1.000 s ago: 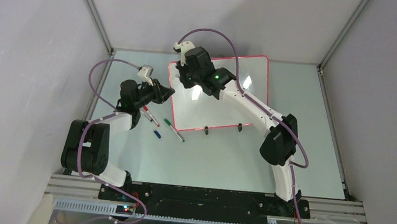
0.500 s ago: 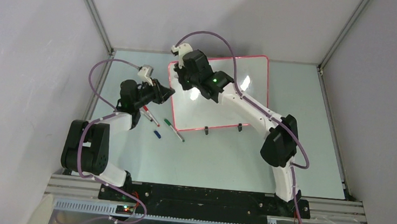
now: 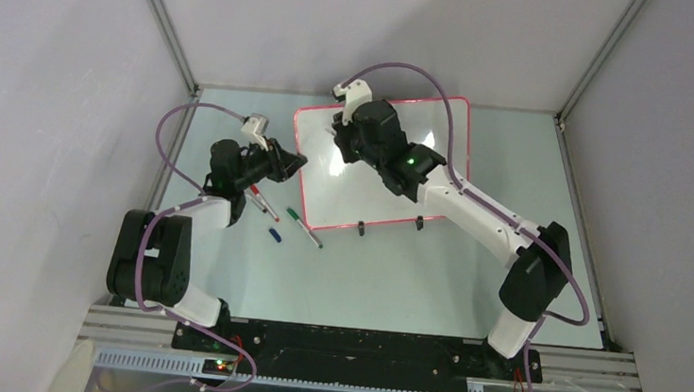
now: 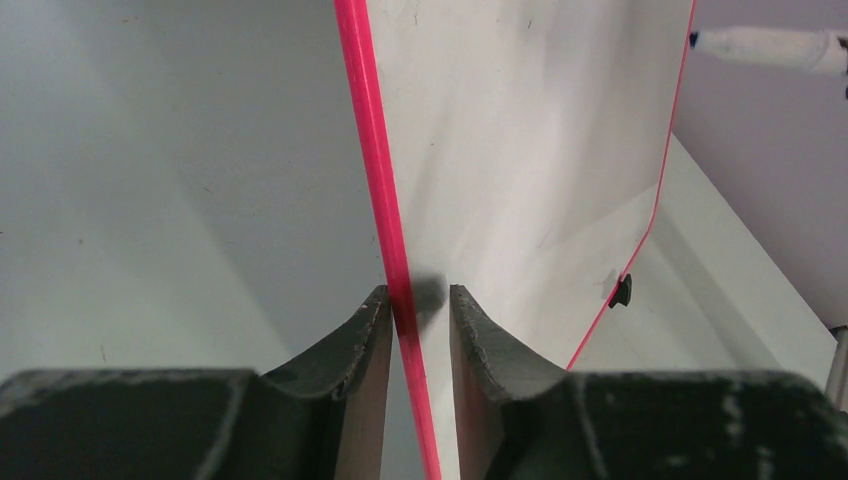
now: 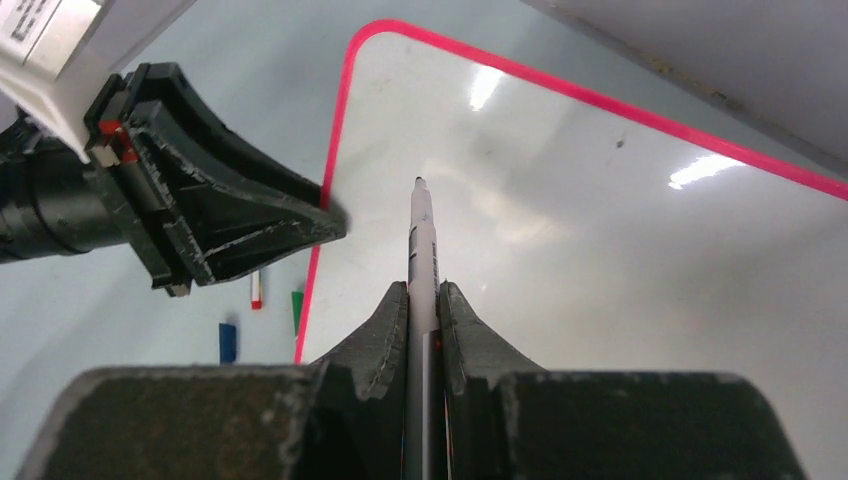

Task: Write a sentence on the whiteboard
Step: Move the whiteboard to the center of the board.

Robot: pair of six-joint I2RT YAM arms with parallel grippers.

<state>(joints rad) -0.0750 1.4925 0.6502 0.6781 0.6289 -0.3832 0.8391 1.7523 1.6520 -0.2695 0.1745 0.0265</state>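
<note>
We see the whiteboard (image 3: 357, 202) propped at a slant on the pale tabletop (image 3: 392, 285), toward 12 o'clock from its middle and slightly askew. Two black clip feet (image 3: 360, 227) sit on the board's 6 o'clock edge. Its glossy face mirrors bright light streaks (image 5: 700, 170).

The left end effector (image 4: 418, 300) sits at the board's 9 o'clock edge with a finger on either side of the pink-red frame. It does not pinch the frame.

The right end effector (image 5: 423, 300) is clenched on a marker (image 5: 422, 230). The tip points over the board near its 11 o'clock corner, and we cannot tell if it touches.

At 8 o'clock from the board, a red pen (image 3: 264, 202), a green pen (image 3: 303, 227) and a blue cap (image 3: 274, 235) lie on the tabletop.

Plain grey walls (image 3: 50, 85) close in on three sides, with metal posts (image 3: 161, 20) in the far corners.
</note>
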